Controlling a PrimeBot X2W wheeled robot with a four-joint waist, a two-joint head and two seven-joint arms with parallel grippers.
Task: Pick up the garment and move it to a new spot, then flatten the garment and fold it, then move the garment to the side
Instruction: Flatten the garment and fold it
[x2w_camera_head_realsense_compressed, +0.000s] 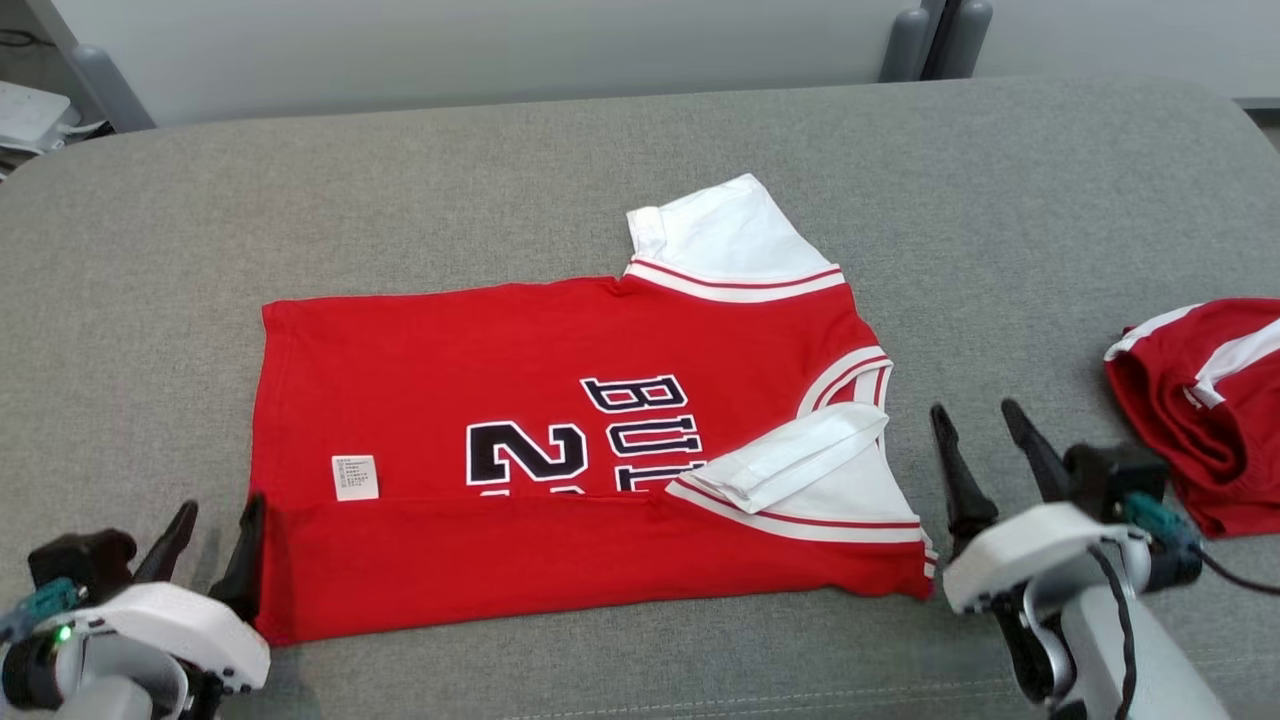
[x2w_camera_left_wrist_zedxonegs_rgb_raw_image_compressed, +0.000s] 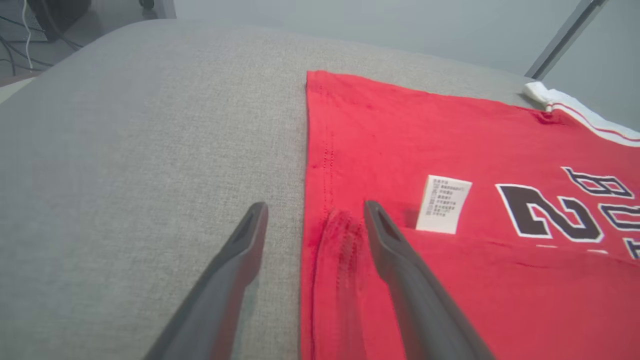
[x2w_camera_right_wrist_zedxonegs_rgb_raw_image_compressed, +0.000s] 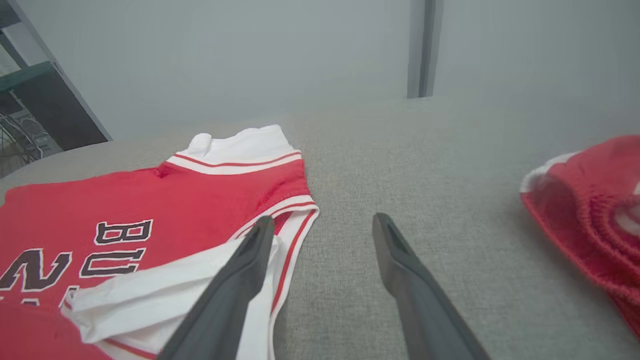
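Note:
The garment (x2w_camera_head_realsense_compressed: 560, 440) is a red jersey with white sleeves and dark lettering, lying flat on the grey table (x2w_camera_head_realsense_compressed: 500, 200). Its near long edge is folded up over the body, and a white care label (x2w_camera_left_wrist_zedxonegs_rgb_raw_image_compressed: 444, 203) shows just above that fold. My left gripper (x2w_camera_head_realsense_compressed: 215, 540) is open at the jersey's near left corner (x2w_camera_left_wrist_zedxonegs_rgb_raw_image_compressed: 312, 220), one finger over the cloth and one over the table, holding nothing. My right gripper (x2w_camera_head_realsense_compressed: 975, 435) is open just off the jersey's right end (x2w_camera_right_wrist_zedxonegs_rgb_raw_image_compressed: 322, 227), beside the folded white sleeve (x2w_camera_right_wrist_zedxonegs_rgb_raw_image_compressed: 165, 295).
A second red and white garment (x2w_camera_head_realsense_compressed: 1200, 410) lies crumpled at the table's right edge, also in the right wrist view (x2w_camera_right_wrist_zedxonegs_rgb_raw_image_compressed: 590, 210). Grey posts (x2w_camera_head_realsense_compressed: 935, 40) stand behind the table's far edge. Bare table lies left of and behind the jersey.

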